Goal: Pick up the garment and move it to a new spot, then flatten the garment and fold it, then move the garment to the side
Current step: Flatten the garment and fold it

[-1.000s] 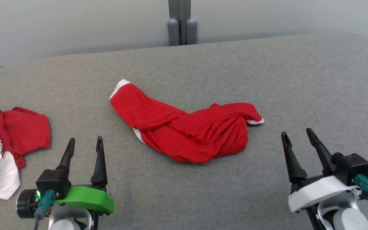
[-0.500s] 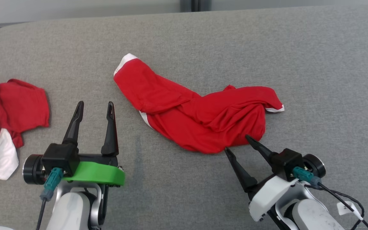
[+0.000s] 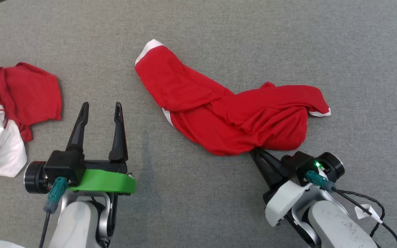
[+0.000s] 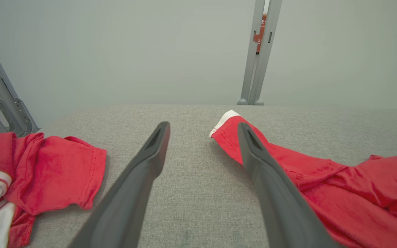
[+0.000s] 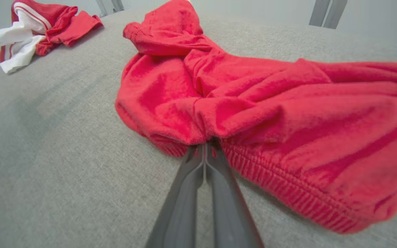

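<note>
The garment is a crumpled red piece with white trim, lying across the middle of the grey table. My right gripper is shut on its near edge, by the ribbed waistband. In the right wrist view the two fingers press together with red cloth bunched at their tips. My left gripper stands open over bare table, left of the garment, nothing between its fingers. The left wrist view shows the garment to the right of the open left gripper.
A second heap of red and white clothing lies at the table's left edge, also seen as a heap in the right wrist view. Metal posts stand against the wall beyond the table's far edge.
The right gripper has moved in to the garment's near edge and shut on it. The head camera has tilted down, so the whole picture shifted. The left gripper stays open.
</note>
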`<state>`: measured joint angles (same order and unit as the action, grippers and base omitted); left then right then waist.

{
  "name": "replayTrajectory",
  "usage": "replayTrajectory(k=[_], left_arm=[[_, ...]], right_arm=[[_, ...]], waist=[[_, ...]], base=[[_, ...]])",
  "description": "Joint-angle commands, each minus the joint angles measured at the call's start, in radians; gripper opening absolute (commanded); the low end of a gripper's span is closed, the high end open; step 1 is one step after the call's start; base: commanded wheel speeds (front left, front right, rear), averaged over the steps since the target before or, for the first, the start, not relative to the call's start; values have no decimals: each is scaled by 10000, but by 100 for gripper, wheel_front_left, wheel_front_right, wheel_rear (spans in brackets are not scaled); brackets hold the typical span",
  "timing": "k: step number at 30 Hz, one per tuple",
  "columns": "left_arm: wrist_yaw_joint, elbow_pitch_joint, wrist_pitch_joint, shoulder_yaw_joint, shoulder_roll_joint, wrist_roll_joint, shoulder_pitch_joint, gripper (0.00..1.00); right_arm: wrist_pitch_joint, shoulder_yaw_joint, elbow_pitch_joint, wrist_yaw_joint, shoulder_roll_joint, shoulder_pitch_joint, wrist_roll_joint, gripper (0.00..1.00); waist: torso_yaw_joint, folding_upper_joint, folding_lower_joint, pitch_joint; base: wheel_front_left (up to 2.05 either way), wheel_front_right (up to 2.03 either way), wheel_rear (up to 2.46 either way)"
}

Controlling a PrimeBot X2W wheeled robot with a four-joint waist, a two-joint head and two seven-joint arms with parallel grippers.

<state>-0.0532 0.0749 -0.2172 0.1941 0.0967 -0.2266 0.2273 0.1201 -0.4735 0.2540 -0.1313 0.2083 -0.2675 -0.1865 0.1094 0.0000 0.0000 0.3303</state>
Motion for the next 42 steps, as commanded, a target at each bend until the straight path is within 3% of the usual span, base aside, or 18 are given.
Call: replayTrajectory(k=[1, 11, 23, 34, 42], left_arm=[[-68, 12, -64, -28, 53, 18, 136, 100], [-201, -167, 58, -166, 290, -55, -104, 100], [-404, -593, 300, -197, 431, -105, -231, 100], [-263, -752, 305, 217, 291, 9, 488, 100], [-180, -543, 109, 541, 101, 5, 975, 100]], right_arm=[[219, 14, -154, 10, 23, -83, -104, 0], [696, 556, -2160, 10, 435, 376, -535, 0], [-162, 2089, -5020, 10, 657, 1214, -581, 0], [-214, 3174, -3960, 10, 732, 494, -900, 0], [-49, 3242, -1912, 10, 982, -981, -1245, 0]], waist=[[-95, 0, 0, -68], [-736, 0, 0, -347], [-1288, 0, 0, -238], [-758, 0, 0, 799], [-260, 0, 0, 1467]], base=[[0, 0, 0], [0, 0, 0], [0, 0, 0], [0, 0, 0], [0, 0, 0]])
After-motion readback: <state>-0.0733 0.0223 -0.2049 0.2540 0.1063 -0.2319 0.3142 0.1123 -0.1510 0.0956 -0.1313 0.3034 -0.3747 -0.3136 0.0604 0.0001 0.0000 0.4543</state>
